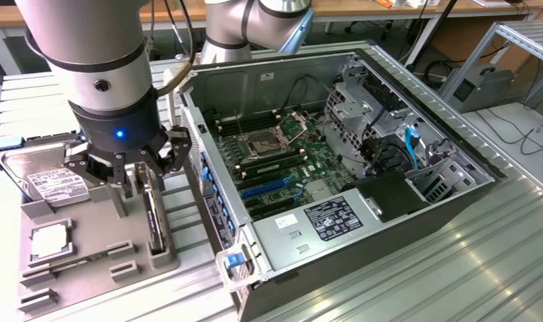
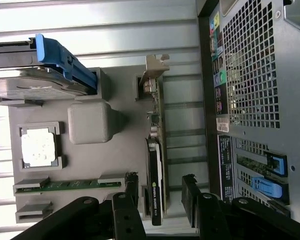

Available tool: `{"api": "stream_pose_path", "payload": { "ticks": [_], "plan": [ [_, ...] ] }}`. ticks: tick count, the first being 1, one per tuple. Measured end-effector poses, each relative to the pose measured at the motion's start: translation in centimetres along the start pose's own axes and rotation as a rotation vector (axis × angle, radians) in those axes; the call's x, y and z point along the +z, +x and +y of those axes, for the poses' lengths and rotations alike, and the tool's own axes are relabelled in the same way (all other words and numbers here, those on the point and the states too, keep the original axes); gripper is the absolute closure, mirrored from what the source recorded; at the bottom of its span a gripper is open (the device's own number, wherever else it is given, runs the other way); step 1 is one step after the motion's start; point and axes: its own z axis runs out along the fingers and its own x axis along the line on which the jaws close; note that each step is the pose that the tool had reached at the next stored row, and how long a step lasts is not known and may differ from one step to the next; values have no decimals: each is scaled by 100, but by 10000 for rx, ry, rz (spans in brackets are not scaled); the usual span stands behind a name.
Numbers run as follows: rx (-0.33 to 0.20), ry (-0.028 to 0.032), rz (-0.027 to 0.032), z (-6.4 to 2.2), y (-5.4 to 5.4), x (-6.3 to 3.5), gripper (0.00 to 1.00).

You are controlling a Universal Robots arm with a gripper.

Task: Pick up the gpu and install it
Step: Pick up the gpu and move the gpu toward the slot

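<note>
Wrist view: gripper point(image 2: 160, 179) wide astride upright gpu point(image 2: 154, 150) edge.

The wide-spread claw point(image 2: 161, 178) straddles the gpu point(image 2: 155, 150), which stands on edge in the grey holder point(image 2: 90, 162).

1. The gpu point(image 1: 153, 218) is a thin, flat black card. The wrist view shows its narrow edge point(image 2: 154, 175), with a white-lettered label on the black shroud and a green board behind it.
2. A narrow silvery-beige metal bracket point(image 2: 152, 75) closes off one end.
3. It stands upright on its long edge, slotted into a grey holder tray point(image 1: 96, 268).
4. It is at the exterior view's left, just beside the open computer case point(image 1: 280, 275) and parallel to the case's near wall.
5. The gripper point(image 2: 160, 176) straddles it with fingers spread, and a gap shows on each side, so the card rests unheld.
</note>
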Motion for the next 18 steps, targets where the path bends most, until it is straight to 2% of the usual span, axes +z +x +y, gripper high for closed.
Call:
{"api": "stream_pose_path", "payload": {
  "ticks": [10,14,18],
  "plan": [
    [0,1,0,-4,3,128,52],
    [2,0,0,-8,6,225,52],
    [2,3,1,-8,6,229,52]
  ]
}}
